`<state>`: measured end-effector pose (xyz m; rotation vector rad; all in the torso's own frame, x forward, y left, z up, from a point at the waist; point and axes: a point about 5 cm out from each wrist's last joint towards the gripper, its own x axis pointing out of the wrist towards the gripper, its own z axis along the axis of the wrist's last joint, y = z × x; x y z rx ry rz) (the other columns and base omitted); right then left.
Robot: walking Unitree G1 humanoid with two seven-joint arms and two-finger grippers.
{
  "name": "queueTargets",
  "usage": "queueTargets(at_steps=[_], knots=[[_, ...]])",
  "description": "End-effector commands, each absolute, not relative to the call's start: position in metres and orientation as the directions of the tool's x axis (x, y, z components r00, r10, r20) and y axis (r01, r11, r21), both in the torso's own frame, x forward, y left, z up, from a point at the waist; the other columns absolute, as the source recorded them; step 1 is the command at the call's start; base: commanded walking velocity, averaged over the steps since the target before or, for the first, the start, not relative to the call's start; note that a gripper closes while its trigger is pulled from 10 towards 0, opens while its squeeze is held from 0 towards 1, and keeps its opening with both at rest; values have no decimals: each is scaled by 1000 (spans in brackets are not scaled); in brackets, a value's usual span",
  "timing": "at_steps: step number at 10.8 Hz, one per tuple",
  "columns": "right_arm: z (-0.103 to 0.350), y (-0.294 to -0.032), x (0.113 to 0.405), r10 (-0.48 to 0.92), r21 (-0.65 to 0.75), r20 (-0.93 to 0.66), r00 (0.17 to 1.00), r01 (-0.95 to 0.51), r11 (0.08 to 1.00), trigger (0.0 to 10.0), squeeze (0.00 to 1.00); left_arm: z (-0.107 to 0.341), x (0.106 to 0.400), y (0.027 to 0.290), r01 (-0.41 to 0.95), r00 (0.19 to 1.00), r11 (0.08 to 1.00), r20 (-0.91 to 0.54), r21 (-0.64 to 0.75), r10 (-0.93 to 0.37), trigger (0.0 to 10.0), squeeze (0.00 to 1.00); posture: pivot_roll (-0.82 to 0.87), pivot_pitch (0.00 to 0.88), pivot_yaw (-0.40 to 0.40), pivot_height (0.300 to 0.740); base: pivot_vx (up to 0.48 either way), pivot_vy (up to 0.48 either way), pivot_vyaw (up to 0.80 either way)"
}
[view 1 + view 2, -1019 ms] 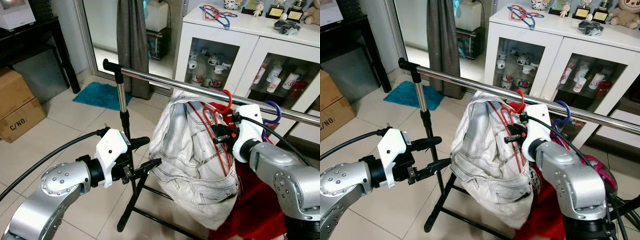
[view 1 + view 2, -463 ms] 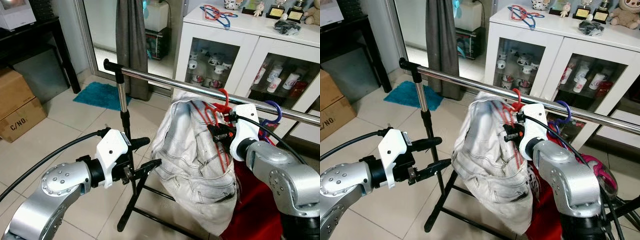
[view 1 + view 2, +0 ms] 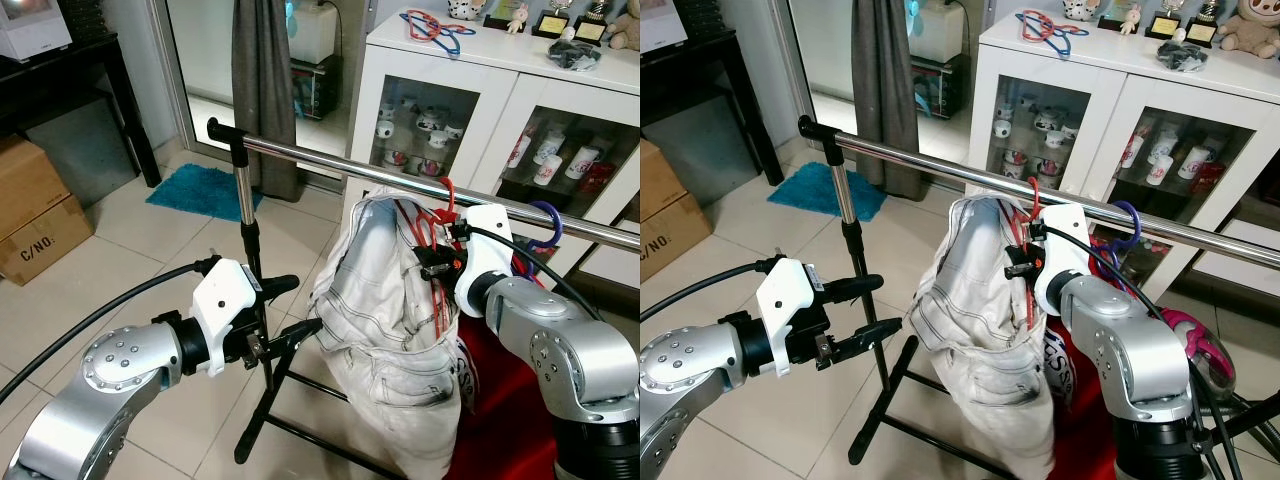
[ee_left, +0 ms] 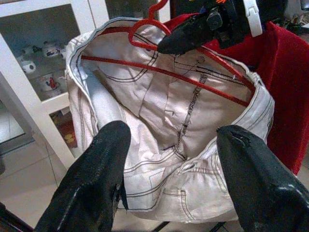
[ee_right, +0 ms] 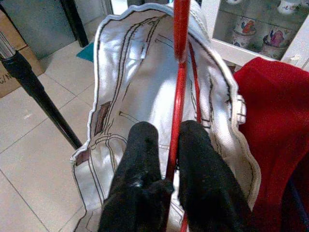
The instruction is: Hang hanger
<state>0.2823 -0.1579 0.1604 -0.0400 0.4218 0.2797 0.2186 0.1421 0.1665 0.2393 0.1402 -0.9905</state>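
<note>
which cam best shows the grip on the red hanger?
Right wrist view: right gripper fingers pinch the red hanger wire. Left wrist view shows its triangle inside the white jeans; eye views mostly its hook.

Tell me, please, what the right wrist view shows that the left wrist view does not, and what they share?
Right wrist view alone: the rack's black post. Left wrist view alone: the open left tool facing the garment, and the hanger's hook. Both: the right tool on the red hanger, floor tiles, the glass cabinet of cups, the white denim garment on the hanger and the red cloth beside it.
</note>
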Motion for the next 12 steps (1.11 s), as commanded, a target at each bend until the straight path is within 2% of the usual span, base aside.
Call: queueTargets(at_steps=[1,3,4,7,9,11,12], knots=[[159,-157,285,254,16,-426,869,-273,962,2353,0,166,219,141,849,529,510,-234,141,-816,10000,0,-28,0,-46,740,0,0,0],[157,-157,286,244,15,-429,870,-263,965,1333,0,166,219,141,849,529,509,-234,142,-816,10000,0,-28,0,-49,740,0,0,0],[155,-156,288,236,15,-432,871,-255,967,196,0,166,218,141,850,528,508,-236,143,-816,10000,0,-28,0,-49,740,0,0,0],[157,-152,289,275,31,-407,871,-288,957,0,0,166,219,141,848,530,510,-232,143,-816,10000,0,-25,0,-48,740,0,0,0],[169,-149,283,335,75,-309,890,-329,941,0,0,163,230,146,737,672,671,-204,85,-712,10000,0,-24,0,-47,740,0,0,0],[177,-153,279,332,96,-252,909,-318,943,0,0,168,234,142,718,695,685,-165,120,-699,10000,0,-24,0,-45,740,0,0,0],[182,-155,273,333,98,-217,918,-319,943,0,0,166,237,140,682,732,717,-147,144,-666,10000,0,-28,0,-37,740,0,0,0]])
